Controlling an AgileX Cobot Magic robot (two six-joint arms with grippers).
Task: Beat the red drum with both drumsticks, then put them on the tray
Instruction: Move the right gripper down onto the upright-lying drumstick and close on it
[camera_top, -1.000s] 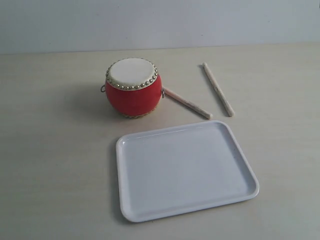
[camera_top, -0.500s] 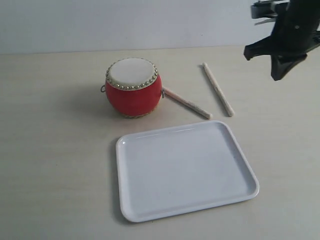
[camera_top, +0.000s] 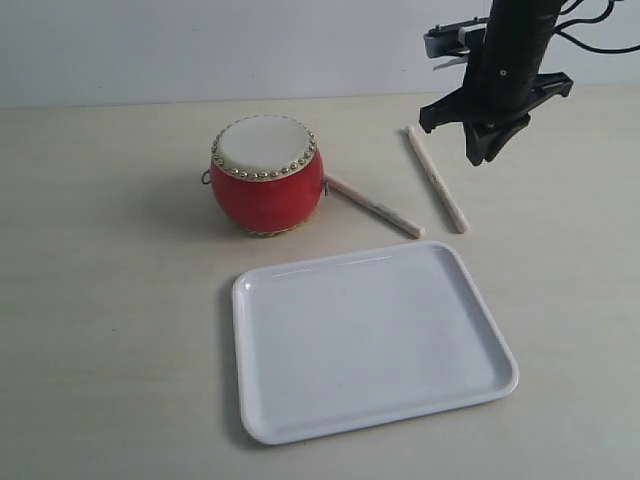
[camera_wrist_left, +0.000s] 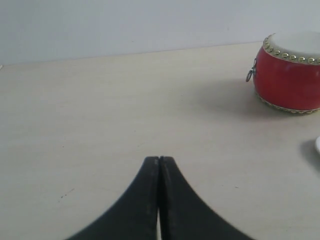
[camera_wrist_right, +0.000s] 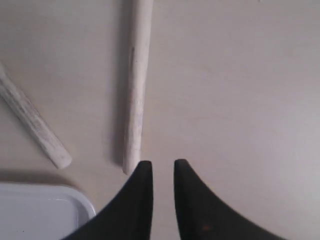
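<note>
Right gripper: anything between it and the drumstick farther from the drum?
Nothing visible. The right gripper hangs over bare table just beside that drumstick, jaws slightly apart and empty. The other drumstick lies toward the drum, clear of the path.

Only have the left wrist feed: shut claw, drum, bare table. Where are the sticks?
Observer: Both lie on the table, right of the drum in the exterior view. The near stick ends by the drum's side. The far stick lies apart from it.
Operator: Right claw on one?
Observer: No. The right claw hovers by the tray-side end of the far stick, jaws slightly apart, nothing between them.
Operator: Tray?
Observer: The tray sits in front of the drum and sticks in the exterior view, with nothing on it.
</note>
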